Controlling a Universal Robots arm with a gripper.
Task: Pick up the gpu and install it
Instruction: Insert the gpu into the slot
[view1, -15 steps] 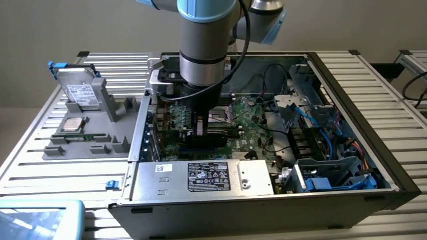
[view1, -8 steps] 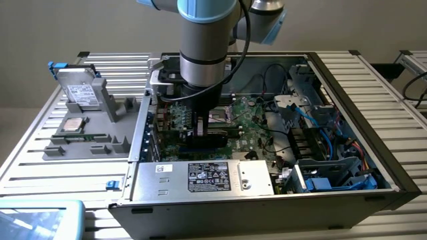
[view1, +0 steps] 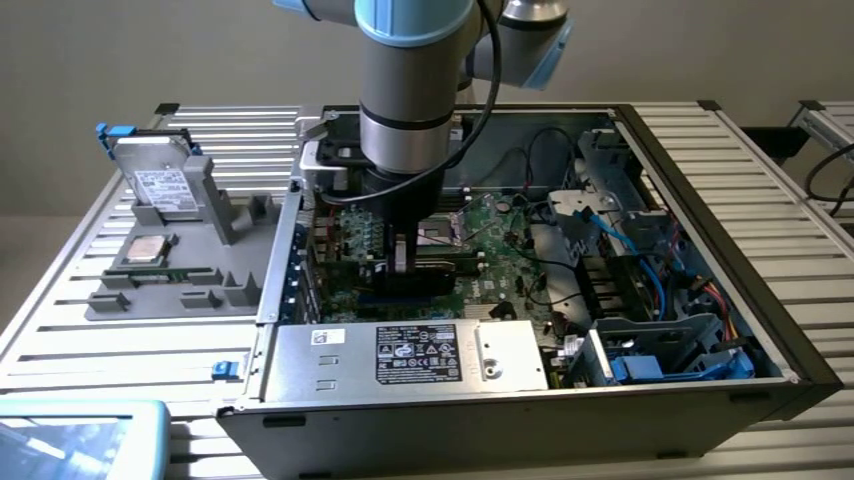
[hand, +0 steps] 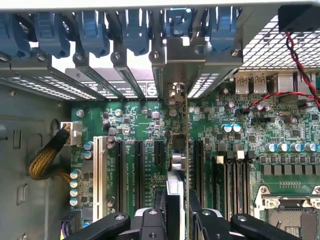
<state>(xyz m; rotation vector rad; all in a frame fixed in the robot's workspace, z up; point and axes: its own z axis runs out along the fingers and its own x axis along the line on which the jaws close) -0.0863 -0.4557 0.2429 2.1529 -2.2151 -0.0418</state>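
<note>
- Gripping the gpu (hand: 179, 165) edge-on, the gripper (hand: 176, 212) is clamped on it among the motherboard (hand: 145, 125) slots.
- Its silver bracket (hand: 192, 57) sits at the rear slot covers.

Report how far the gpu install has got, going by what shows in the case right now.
Done: the gpu is off the parts tray and inside the open computer case. In hand: the gripper is shut on the card's top edge, holding it upright over the motherboard, its silver bracket at the rear slot openings. Left: whether its edge is fully seated in the slot cannot be told, and the gripper has not let go.
</note>
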